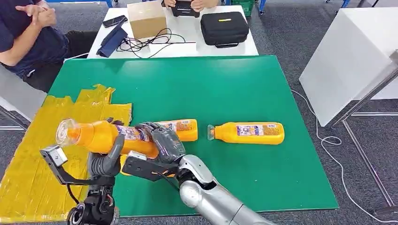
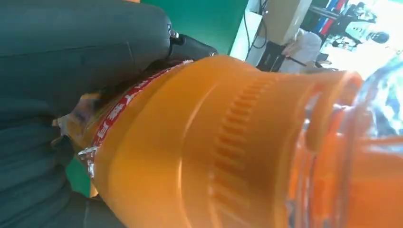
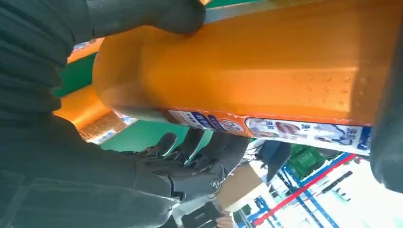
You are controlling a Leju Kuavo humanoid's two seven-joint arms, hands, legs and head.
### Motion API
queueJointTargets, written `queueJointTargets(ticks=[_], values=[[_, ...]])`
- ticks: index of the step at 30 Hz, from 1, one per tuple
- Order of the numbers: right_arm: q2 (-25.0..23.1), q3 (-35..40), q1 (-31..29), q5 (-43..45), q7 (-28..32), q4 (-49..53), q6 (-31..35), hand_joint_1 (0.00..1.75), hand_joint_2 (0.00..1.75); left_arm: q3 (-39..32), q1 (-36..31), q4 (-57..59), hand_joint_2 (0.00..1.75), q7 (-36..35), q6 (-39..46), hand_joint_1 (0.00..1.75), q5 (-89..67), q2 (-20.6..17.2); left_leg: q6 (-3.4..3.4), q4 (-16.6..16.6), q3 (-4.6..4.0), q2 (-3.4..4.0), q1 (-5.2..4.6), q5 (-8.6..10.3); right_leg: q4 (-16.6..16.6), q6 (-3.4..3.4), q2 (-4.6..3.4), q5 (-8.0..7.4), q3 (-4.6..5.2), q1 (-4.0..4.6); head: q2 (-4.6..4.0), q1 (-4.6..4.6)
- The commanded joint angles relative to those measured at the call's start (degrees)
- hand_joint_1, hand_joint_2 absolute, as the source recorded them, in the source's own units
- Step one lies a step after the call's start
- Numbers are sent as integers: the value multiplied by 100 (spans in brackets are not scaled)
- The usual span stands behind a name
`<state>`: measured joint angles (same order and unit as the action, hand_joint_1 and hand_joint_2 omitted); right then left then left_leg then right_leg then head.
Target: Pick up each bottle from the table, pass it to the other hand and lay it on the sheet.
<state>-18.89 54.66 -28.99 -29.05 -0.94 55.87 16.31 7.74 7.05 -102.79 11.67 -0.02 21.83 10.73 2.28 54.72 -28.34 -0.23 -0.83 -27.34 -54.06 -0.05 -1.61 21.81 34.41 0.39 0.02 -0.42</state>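
Observation:
An orange detergent bottle [image 1: 101, 135] hangs tilted, cap end higher, above the left part of the green mat [image 1: 211, 89], cap toward the yellow sheet [image 1: 28, 164]. My left hand [image 1: 104, 161] grips it from below near the neck; the left wrist view has the bottle [image 2: 214, 152] against the left hand [image 2: 71, 57]. My right hand [image 1: 162, 140] lies over the bottle's base end. In the right wrist view its thumb [image 3: 142, 14] touches the bottle [image 3: 261, 66], while its fingers [image 3: 190, 161] curl around its other side. A second bottle [image 1: 182, 129] lies on the mat behind the hands, a third bottle [image 1: 248, 132] further right.
A white table [image 1: 187, 44] behind the mat carries a cardboard box [image 1: 146, 18], a black case [image 1: 224, 28] and cables. A person [image 1: 28, 37] sits at the far left, another person's hands [image 1: 197, 3] at the back. A white panel [image 1: 347, 56] stands on the right.

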Motion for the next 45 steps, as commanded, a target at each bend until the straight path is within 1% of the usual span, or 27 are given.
queueJointTargets(ticks=[1,2,5,8,11,13,14,15,16,17,18,19,20,21,22,23,24,26,29,31,34,35,37,38,39,42,45], values=[[365,-407,84,159,42,185,-240,0,175,230,-303,314,175,22,18,175,-171,-49,-20,-7,29,-36,10,-5,8,11,51,17,-40,9,0,-2],[443,-473,81,194,65,299,-322,0,0,195,-313,326,175,24,12,175,-162,-60,-22,-4,32,-37,11,-9,6,12,55,20,-44,10,0,-2],[624,-726,134,164,-36,813,-434,0,0,27,-306,331,175,59,307,175,-456,-8,-18,0,24,-34,9,-8,4,13,52,17,-38,8,0,0],[624,-726,134,164,-36,813,-434,0,0,27,-306,331,175,59,307,175,-456,-8,-13,-1,13,-14,6,-5,3,10,26,8,-22,3,0,0],[949,-1102,361,397,115,1791,-500,0,0,-237,-249,280,175,177,561,175,-792,-97,-17,-5,20,-29,8,-7,5,10,43,15,-34,4,0,0],[1142,-1418,474,538,66,2353,-637,0,0,-463,-363,322,175,232,855,175,-1428,-187,-20,0,24,-31,10,-12,1,12,49,20,-37,7,0,-2],[1205,-1533,509,555,-3,2546,-799,0,0,-600,-440,337,175,145,771,175,-1461,-173,-12,-3,9,-25,6,-3,4,8,37,9,-20,3,0,0],[1181,-1666,562,604,-10,2633,-816,0,0,-647,-523,392,175,146,907,175,-1861,-219,-17,4,12,-39,9,-7,-1,11,55,17,-28,6,0,0],[1203,-1788,583,618,0,2783,-822,0,0,-698,-712,522,175,78,1307,175,-2759,-263,-14,-1,9,-32,6,-3,1,9,45,12,-21,3,0,-2],[1233,-1899,605,608,-5,2924,-845,0,0,-750,-928,655,175,-147,1515,175,-3543,-311,-11,-1,1,-29,5,1,3,7,40,6,-14,2,0,0],[1303,-2010,636,698,42,3095,-943,0,0,-882,-1212,904,175,-628,1735,175,-4782,-397,-18,2,12,-38,9,-4,0,10,54,14,-29,6,2,0],[1352,-2071,667,787,92,3173,-979,0,0,-1006,-1377,1045,175,-952,1818,175,-5733,-448,-10,1,-3,-39,3,4,1,6,49,6,-12,1,2,-2],[1380,-2122,708,885,131,3218,-997,0,0,-1156,-1493,1132,175,-1058,1791,175,-6087,-445,-20,3,9,-55,8,1,-1,9,72,14,-28,5,0,2],[1394,-2133,738,1024,201,3222,-1041,0,0,-1309,-1653,1372,175,-1325,1942,175,-7100,-539,-14,-1,0,-49,4,7,3,6,59,6,-17,2,2,0],[1391,-2109,737,1022,213,3216,-1049,0,0,-1375,-1738,1516,175,-1416,1964,175,-7427,-580,-21,-3,13,-57,7,5,4,8,71,11,-32,5,2,-2],[1357,-2052,737,1050,235,3213,-1083,0,0,-1472,-1898,1830,175,-1501,1997,175,-7748,-666,-14,-7,12,-38,3,5,6,6,50,4,-24,1,0,0],[1345,-2007,719,1051,238,3210,-1084,0,0,-1512,-1960,1988,175,-1499,2080,175,-7950,-696,-22,-8,23,-42,8,2,7,8,59,9,-38,5,0,0],[1319,-1890,673,1054,218,3253,-1069,0,0,-1458,-2134,2544,175,-1674,2253,175,-8708,-834,-18,-10,28,-20,4,0,6,6,35,5,-35,0,0,0],[1331,-1781,595,1082,88,3264,-1063,0,0,-1381,-2434,3398,175,-1706,2611,175,-9096,-874,-16,-11,28,-24,2,2,2,6,38,7,-33,-1,0,-2],[1328,-1773,584,1092,84,3260,-1058,0,0,-1378,-2475,3506,175,-1688,2676,175,-9099,-873,-19,-11,29,-36,6,3,4,8,52,9,-39,4,0,0],[1338,-1760,546,1114,47,3233,-1066,0,0,-1334,-2546,3664,175,-1798,2645,175,-9241,-903,-16,-3,24,-13,10,-4,0,10,28,6,-32,6,0,0],[1336,-1747,535,1158,5,3219,-1059,0,0,-1303,-2670,3998,175,-1818,2595,175,-9248,-957,-20,-3,32,-12,13,-7,-1,13,31,9,-41,9,0,-2],[1364,-1692,515,1181,-42,3217,-1033,0,0,-1218,-2945,4763,175,-1858,2802,175,-9389,-1062,-9,-4,14,-19,5,3,-4,7,28,3,-23,0,0,0],[1388,-1674,524,1197,-60,3256,-1008,0,0,-1145,-3168,5426,175,-1877,2982,175,-9428,-1156,-21,-5,33,-30,12,-2,-1,13,50,11,-47,7,0,2],[1414,-1683,572,1194,-63,3331,-993,0,0,-1237,-3240,5735,175,-1783,3111,175,-9234,-1154,-19,-7,28,-27,9,2,-1,10,45,8,-39,5,0,-2],[1534,-1631,672,1123,-55,3490,-967,0,0,-1331,-3390,6447,175,-1657,3261,175,-9155,-1248,-21,-14,35,-31,2,4,4,8,46,7,-46,0,2,0],[1631,-1578,715,1092,-37,3511,-918,0,0,-1344,-3486,6902,175,-1682,3363,175,-9237,-1323,-21,-13,36,-12,6,-2,6,8,27,5,-44,-1,0,-2]])
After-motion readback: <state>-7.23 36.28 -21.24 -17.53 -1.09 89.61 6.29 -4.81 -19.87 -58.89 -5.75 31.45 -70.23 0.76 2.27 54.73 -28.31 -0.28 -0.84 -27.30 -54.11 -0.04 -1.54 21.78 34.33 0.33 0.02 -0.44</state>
